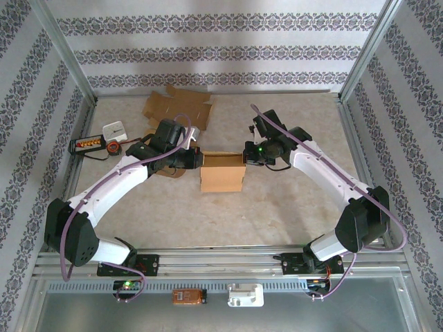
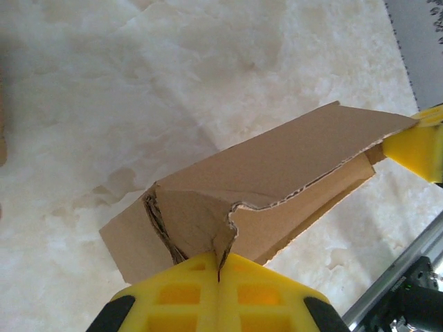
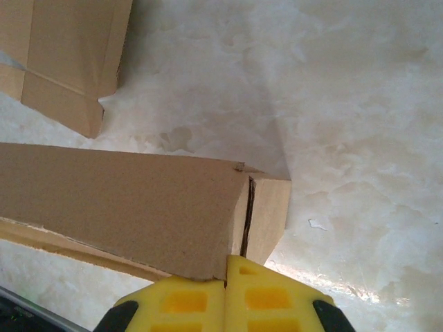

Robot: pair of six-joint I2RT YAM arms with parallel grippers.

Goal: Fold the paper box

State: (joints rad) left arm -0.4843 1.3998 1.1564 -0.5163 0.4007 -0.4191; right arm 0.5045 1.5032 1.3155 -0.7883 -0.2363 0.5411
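While both arms reach inward from the near edge, the brown paper box (image 1: 222,176) sits at the middle of the marbled table (image 1: 291,207), caught between the two tools. The left gripper (image 1: 196,160) meets its left end and the right gripper (image 1: 247,155) meets its right end, so the box spans the gap between them.

From the left wrist, the left gripper (image 2: 220,264) has its yellow fingers (image 2: 180,294) pressed together, pinching a thin, ragged-edged flap of the paper box (image 2: 277,162) in the seam between them. The box runs away from the camera toward the upper right, with a long panel leaning over its interior. At its far end a yellow finger (image 2: 419,146) of the right gripper touches the corner.

From the right wrist, the right gripper (image 3: 225,275) is likewise clenched. Its yellow fingers (image 3: 270,297) are closed on the lower edge of the paper box (image 3: 124,200), just beside a corner seam. A flat cardboard blank (image 3: 62,55) lies beyond on the table, apart from the box.

Overhead, that cardboard blank (image 1: 177,107) lies near the back wall. At the far left, behind the left arm, sit a small white device (image 1: 114,129), a dark roll (image 1: 112,149) and a black case (image 1: 86,144) holding coloured pieces.
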